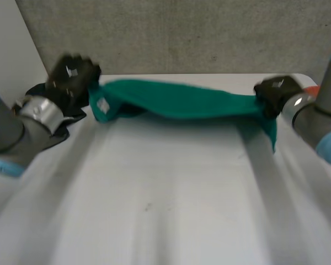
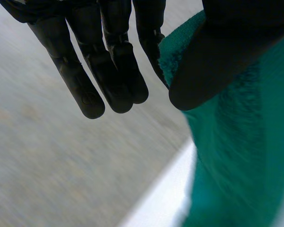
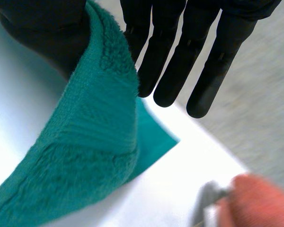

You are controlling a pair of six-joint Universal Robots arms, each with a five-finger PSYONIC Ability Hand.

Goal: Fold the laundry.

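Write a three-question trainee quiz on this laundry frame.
1. True or false: the green towel lies spread flat on the white table.
2. Which hand pinches the towel? A) left hand only B) right hand only C) both, one at each end.
3. Short answer: what lies on the table by the left hand?
Key: 1 false, it hangs stretched between the hands; 2 C; 3 a dark cloth.

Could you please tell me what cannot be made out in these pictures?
Orange object beside the right hand: blurred in the right wrist view.
Dark cloth: largely covered by the left hand, head view.
Green towel: full shape unclear, bunched between both hands, head view.
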